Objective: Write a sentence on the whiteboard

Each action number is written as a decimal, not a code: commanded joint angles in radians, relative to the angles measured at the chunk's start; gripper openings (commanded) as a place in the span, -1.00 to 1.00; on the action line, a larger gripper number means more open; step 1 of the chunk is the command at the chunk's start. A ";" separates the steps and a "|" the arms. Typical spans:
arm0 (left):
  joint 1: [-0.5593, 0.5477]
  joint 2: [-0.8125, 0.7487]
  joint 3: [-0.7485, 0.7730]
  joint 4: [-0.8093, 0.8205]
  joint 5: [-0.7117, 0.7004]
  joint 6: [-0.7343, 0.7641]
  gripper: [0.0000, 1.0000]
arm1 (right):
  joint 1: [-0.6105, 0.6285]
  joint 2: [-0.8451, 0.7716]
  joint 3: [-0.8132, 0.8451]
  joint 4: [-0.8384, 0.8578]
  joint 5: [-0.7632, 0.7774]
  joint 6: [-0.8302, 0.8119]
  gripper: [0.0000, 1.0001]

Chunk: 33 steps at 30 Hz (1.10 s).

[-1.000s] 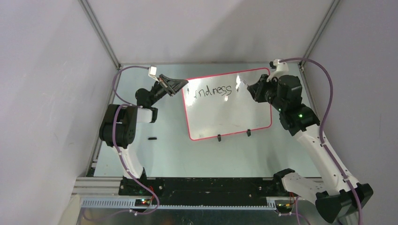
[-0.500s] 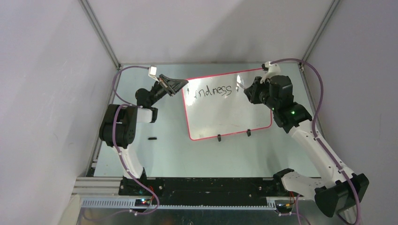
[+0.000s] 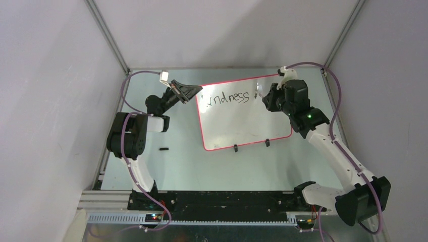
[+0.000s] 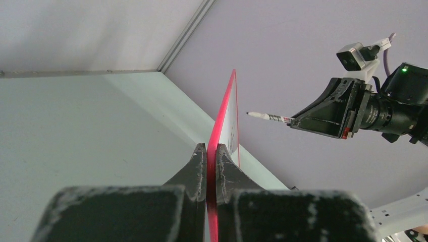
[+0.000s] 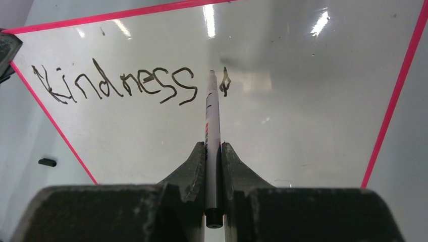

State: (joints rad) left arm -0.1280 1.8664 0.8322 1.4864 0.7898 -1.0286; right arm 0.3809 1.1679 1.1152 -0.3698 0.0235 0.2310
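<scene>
The whiteboard [image 3: 242, 121] stands tilted on the table, white with a red-pink rim. My left gripper [image 3: 194, 92] is shut on its left rim, and the red edge [image 4: 224, 116] runs up from between the fingers [image 4: 212, 147]. The sentence [image 5: 116, 83] reads "Kindness" in black along the top [image 3: 229, 97], with a small black mark [image 5: 224, 82] after it. My right gripper [image 5: 213, 144] is shut on a white marker [image 5: 212, 121]. The marker's tip [image 4: 249, 114] points at the board beside that mark. From the left wrist view the tip seems slightly off the surface.
A small black cap [image 3: 163, 149] lies on the table left of the board's lower corner. Two black clip feet [image 3: 235, 148] [image 3: 267, 143] hold the board's near edge. Enclosure walls stand close on the left, right and far sides.
My right arm's forearm and elbow have swung left, and the gripper with the marker has moved down at the end of the word. The left gripper and the board have not moved.
</scene>
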 commanded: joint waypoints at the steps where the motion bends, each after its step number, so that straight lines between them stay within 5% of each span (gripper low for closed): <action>1: 0.004 -0.042 -0.007 0.041 -0.001 0.078 -1.00 | -0.005 0.011 0.026 0.006 0.031 -0.018 -1.00; 33: 0.004 -0.043 -0.007 0.041 0.000 0.079 -1.00 | -0.014 0.069 0.063 -0.008 0.038 -0.026 -1.00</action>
State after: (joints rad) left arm -0.1280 1.8660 0.8322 1.4864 0.7898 -1.0279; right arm 0.3706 1.2339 1.1305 -0.3931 0.0483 0.2230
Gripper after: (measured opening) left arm 0.045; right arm 0.148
